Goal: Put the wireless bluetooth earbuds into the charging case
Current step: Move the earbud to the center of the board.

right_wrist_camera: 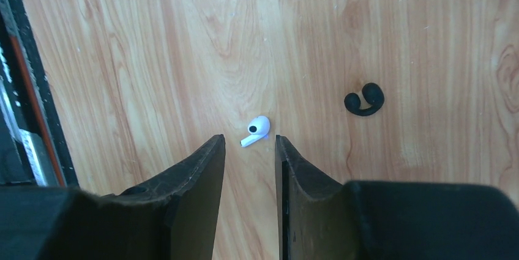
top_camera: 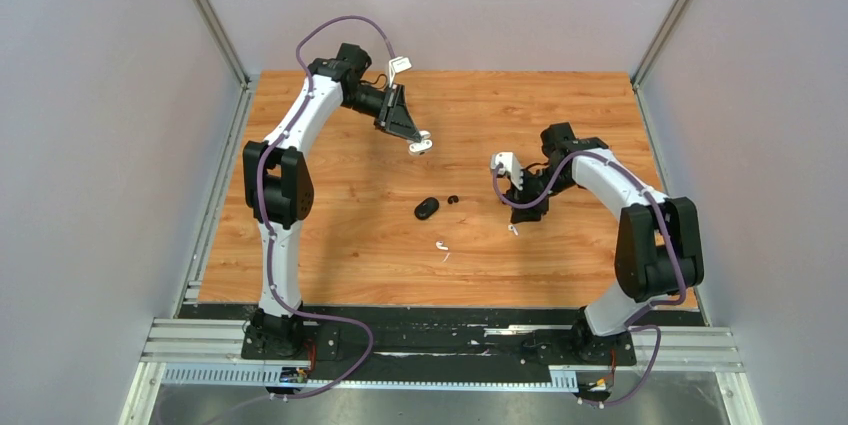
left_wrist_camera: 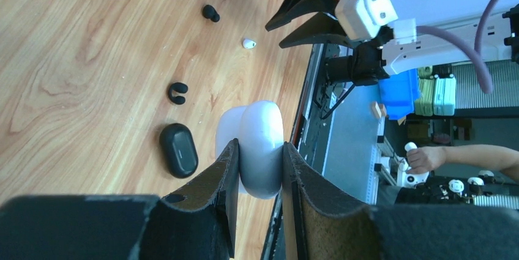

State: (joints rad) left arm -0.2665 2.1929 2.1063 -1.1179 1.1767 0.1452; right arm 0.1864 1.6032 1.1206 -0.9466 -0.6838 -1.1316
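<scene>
The left arm is stretching far forward with its elbow up high. The left gripper is tipping down and squeezing a white case tight between its two fingers. The right arm is bending at the elbow and turning inward, and the right gripper is pointing down low with its fingers a little apart, holding nothing.

Bright, even light, soft shadows, sharp pics
</scene>
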